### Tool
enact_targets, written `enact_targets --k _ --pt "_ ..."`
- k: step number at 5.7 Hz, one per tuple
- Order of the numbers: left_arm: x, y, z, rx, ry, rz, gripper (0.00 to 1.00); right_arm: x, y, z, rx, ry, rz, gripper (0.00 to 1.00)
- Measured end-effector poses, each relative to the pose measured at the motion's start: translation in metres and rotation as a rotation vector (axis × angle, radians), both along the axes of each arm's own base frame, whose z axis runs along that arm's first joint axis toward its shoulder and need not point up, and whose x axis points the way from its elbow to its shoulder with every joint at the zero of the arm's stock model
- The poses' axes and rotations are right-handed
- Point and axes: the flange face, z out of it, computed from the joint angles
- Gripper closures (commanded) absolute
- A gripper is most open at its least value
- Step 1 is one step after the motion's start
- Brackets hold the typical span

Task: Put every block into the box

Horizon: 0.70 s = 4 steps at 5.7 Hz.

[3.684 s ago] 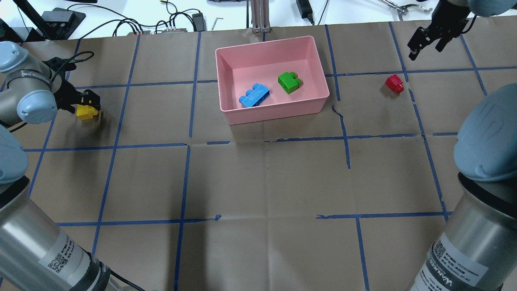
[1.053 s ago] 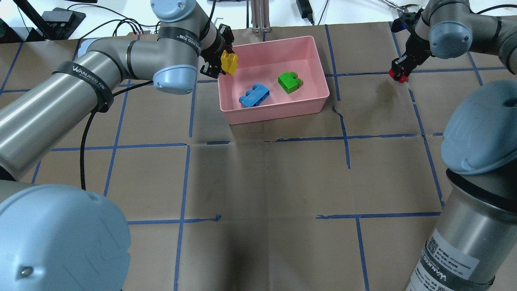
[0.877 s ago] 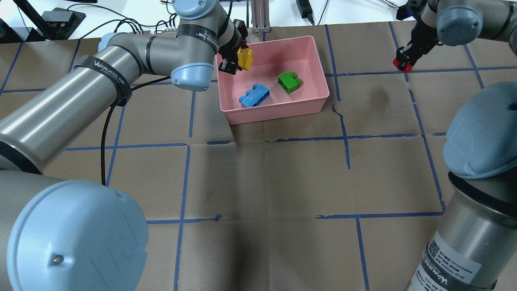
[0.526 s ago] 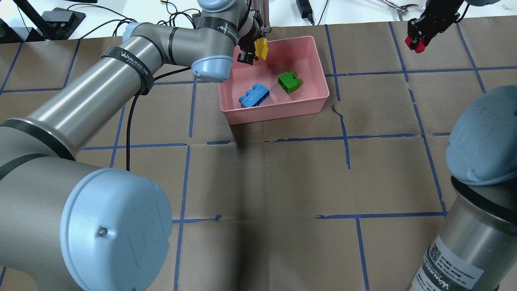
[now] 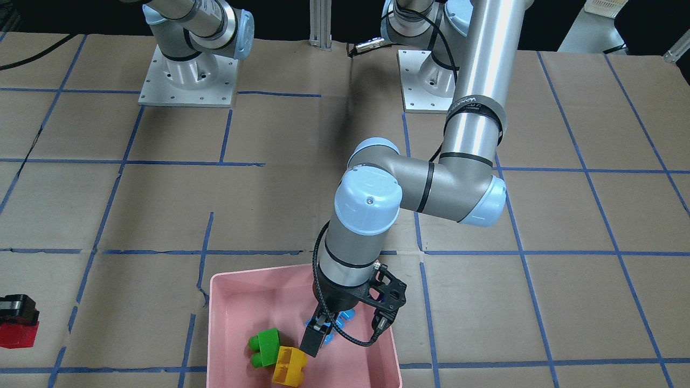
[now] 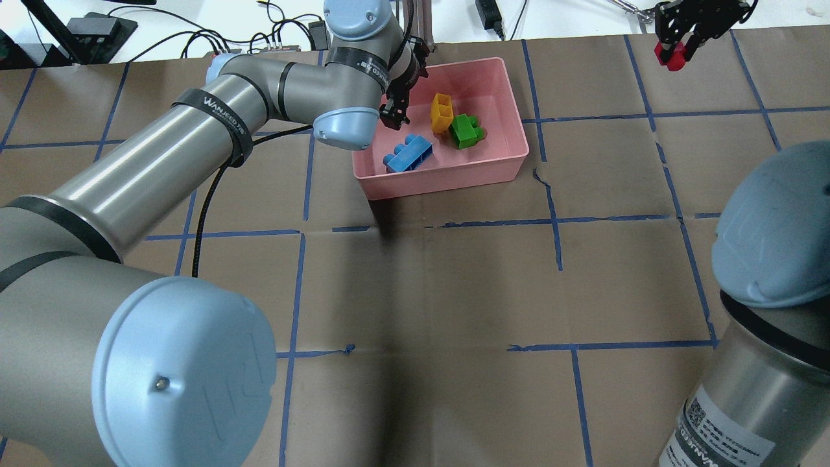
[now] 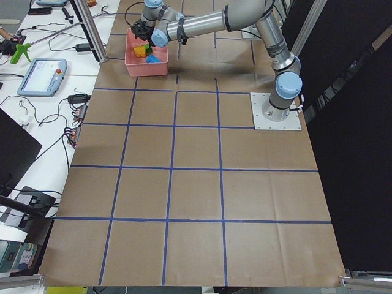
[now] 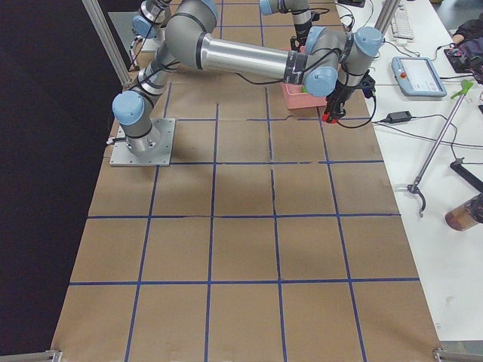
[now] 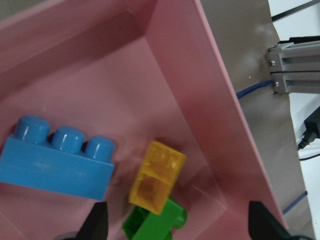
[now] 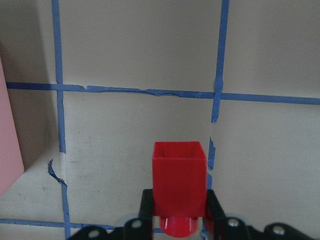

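Note:
The pink box (image 6: 441,63) holds the light-blue block (image 6: 408,152), the green block (image 6: 465,130) and the yellow block (image 6: 442,111), which lies hollow side up against the green one. My left gripper (image 6: 395,110) is open and empty over the box's left part. The left wrist view shows the yellow block (image 9: 156,175), the blue block (image 9: 55,162) and the green block (image 9: 155,225) on the box floor (image 9: 200,90). My right gripper (image 6: 674,45) is shut on the small red block (image 6: 670,55), held above the table far right of the box; the right wrist view shows the red block (image 10: 179,182) too.
Brown paper with a blue tape grid covers the table (image 6: 428,285). Cables and devices lie along the far edge (image 6: 279,39). A metal post (image 6: 418,26) stands just behind the box. In the front-facing view the red block (image 5: 17,334) is far left of the box (image 5: 213,323).
My left gripper carried the yellow block over the box and opened; the block now lies in the box beside the green one. My right gripper lifted the red block off the table.

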Motion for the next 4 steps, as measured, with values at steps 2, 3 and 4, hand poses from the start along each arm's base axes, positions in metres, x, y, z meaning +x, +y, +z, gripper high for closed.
enact_targets --k 2,3,4 --pt "0.113 0.004 0.012 -0.027 -0.184 -0.3 0.02 0.073 -0.001 -0.001 0.002 0.014 -0.048 0.73" --pt "0.165 0.019 0.021 -0.024 -0.325 -0.478 0.02 0.134 0.001 -0.008 0.004 0.018 -0.089 0.73" --pt "0.202 0.038 0.031 0.028 -0.426 -0.625 0.02 0.195 0.0 -0.026 -0.008 0.019 -0.136 0.71"
